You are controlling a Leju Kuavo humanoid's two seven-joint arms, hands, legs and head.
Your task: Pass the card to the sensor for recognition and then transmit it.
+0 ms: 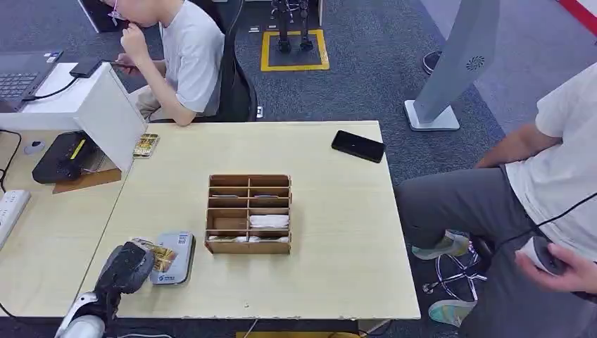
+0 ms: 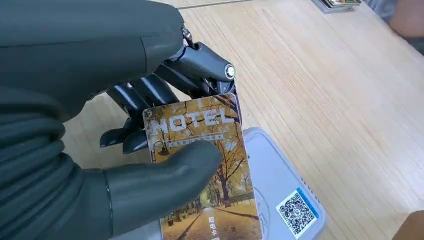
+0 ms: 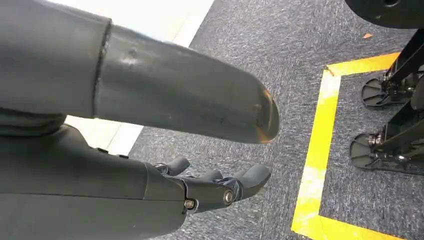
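A: Where's the card (image 2: 210,170)?

B: In the left hand (image 1: 127,267), pinched between the thumb (image 2: 165,185) on its printed face and the dark fingers (image 2: 150,95) behind it. The face shows yellow autumn trees and the word MOTEL.

A: And where is that against the reader?

B: The card sits over the reader (image 1: 176,259), a flat grey-blue pad near the front left of the table (image 1: 338,211). In the left wrist view the card covers part of the pad's top, and a QR code (image 2: 296,214) in a blue frame shows on the pad just beside the card. Whether the card touches the pad or hangs just above it, I can't tell.

A: The right hand?

B: The right hand (image 3: 200,165) holds nothing. Its fingers are apart and only loosely bent, over blue-grey carpet (image 3: 260,65) with a line of yellow tape (image 3: 320,150) beside it.

A: What else is on the table?

B: A wooden box (image 1: 249,213) with compartments stands mid-table, just to the right of the reader. Two of its nearer compartments hold something pale, which I can't make out. A black phone (image 1: 358,146) lies near the far right corner, and a small stack of cards (image 1: 146,144) lies at the far left edge.

A: People?

B: One in a grey shirt (image 1: 191,56) sits beyond the table. Another in a white shirt (image 1: 563,169) sits at the right, with a device in one hand (image 1: 556,264)
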